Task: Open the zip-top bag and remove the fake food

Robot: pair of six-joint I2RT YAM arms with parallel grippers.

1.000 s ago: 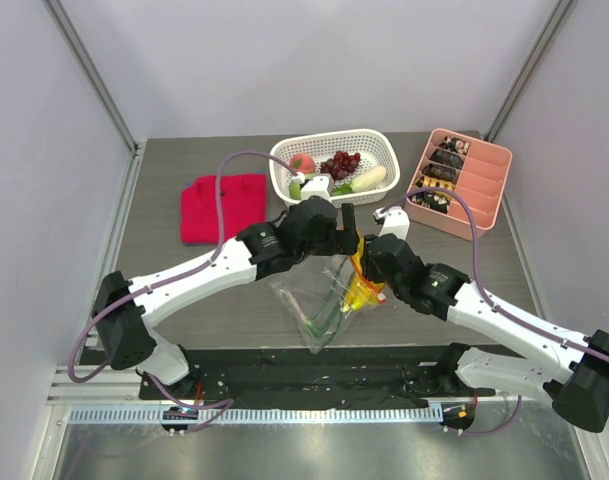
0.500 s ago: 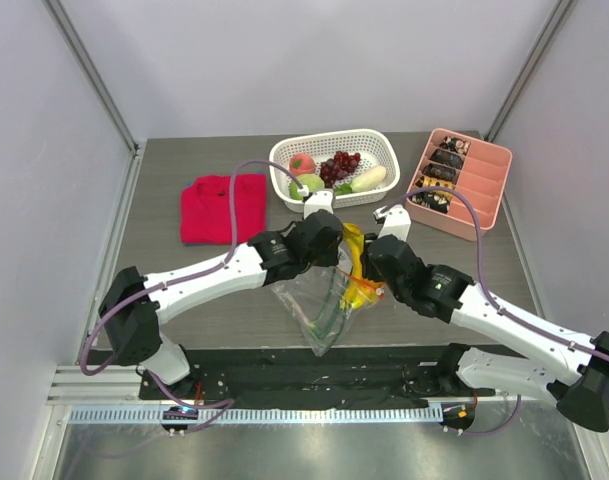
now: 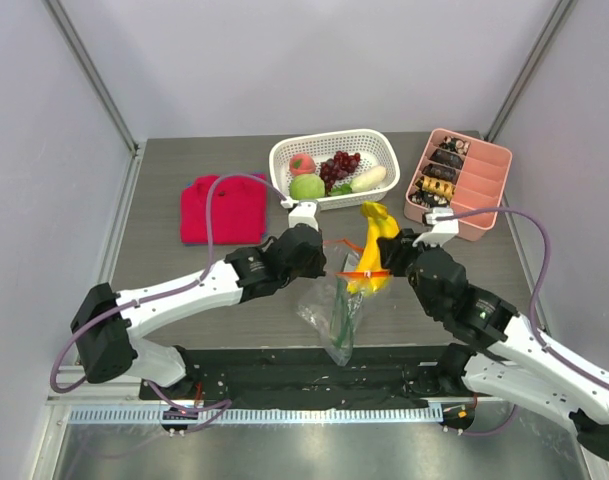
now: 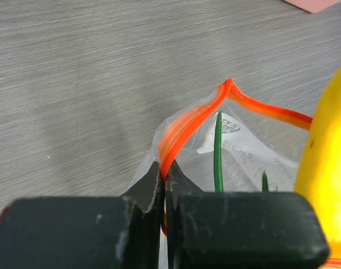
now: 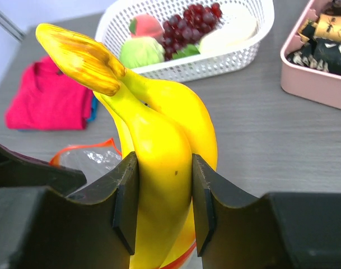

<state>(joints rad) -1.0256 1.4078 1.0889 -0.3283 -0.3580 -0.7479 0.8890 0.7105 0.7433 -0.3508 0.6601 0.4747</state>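
Note:
The clear zip-top bag [image 3: 334, 312] hangs low over the table's middle, its orange-red zipper strip [image 4: 187, 120] spread open. My left gripper [image 3: 318, 262] [image 4: 164, 175] is shut on the left end of that strip. My right gripper [image 3: 392, 266] [image 5: 163, 188] is shut on a bunch of yellow bananas [image 3: 373, 250] [image 5: 153, 140], which stands upright, its lower end still at the bag's mouth. Thin green stems [image 4: 218, 151] show inside the bag. More fake food lies in the white basket [image 3: 380, 141]: a pink-red fruit [image 3: 302, 163], a green round piece [image 3: 306, 186], dark grapes [image 3: 340, 165] and a white radish [image 3: 369, 179].
A pink divided tray [image 3: 481, 203] with dark brown pieces stands at the back right. A folded red cloth [image 3: 222, 207] lies at the back left. The black rail with both arm bases runs along the near edge.
My left gripper has shut on the bag's zipper edge and drawn back toward the left. My right gripper has carried the bananas up and rightward, pulling the bag's mouth open.

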